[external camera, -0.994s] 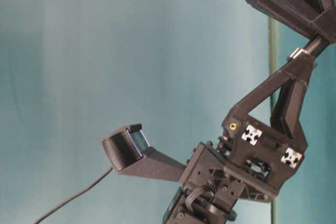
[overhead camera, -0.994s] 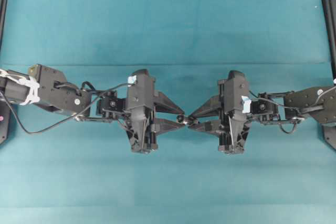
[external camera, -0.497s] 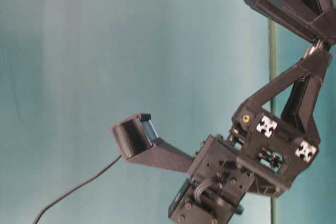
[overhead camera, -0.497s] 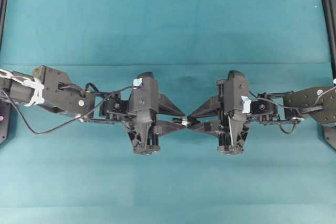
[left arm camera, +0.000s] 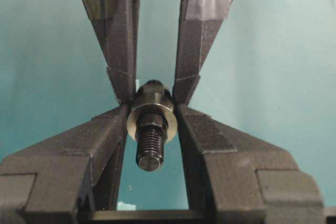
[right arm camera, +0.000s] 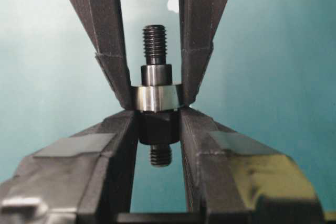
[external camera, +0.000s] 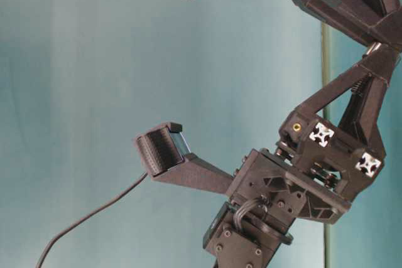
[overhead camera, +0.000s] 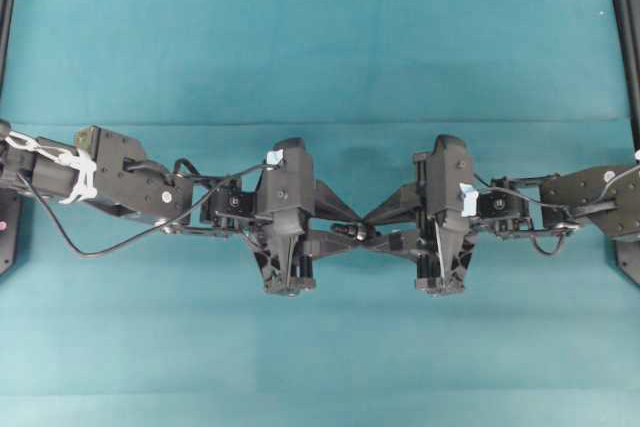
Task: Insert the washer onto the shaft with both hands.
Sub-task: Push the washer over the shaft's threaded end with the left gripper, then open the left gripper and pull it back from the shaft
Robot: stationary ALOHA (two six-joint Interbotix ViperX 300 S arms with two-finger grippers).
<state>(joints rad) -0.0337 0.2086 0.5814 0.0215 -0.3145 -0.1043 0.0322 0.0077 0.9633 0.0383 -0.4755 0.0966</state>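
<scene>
In the left wrist view the silvery washer (left arm camera: 170, 123) rings the dark shaft (left arm camera: 149, 148), whose threaded end pokes through toward the camera. My left gripper (left arm camera: 152, 118) is shut on the washer's rim. In the right wrist view my right gripper (right arm camera: 155, 125) is shut on the shaft's thick dark collar (right arm camera: 155, 129). The washer (right arm camera: 155, 98) sits just above it, and the thin threaded end (right arm camera: 155, 43) stands beyond. Seen from overhead, the left gripper (overhead camera: 347, 233) and right gripper (overhead camera: 378, 231) meet tip to tip in mid-air.
Teal cloth (overhead camera: 320, 57) covers the table below both arms. Black frame posts stand at the left edge (overhead camera: 6, 7) and the right edge (overhead camera: 628, 27). A cable (overhead camera: 60, 237) loops off the left arm. The table-level view holds arm links (external camera: 314, 174) and both grippers.
The left arm has moved right, bringing the washer over the shaft's threaded end until the fingertips meet. The right arm has stayed put.
</scene>
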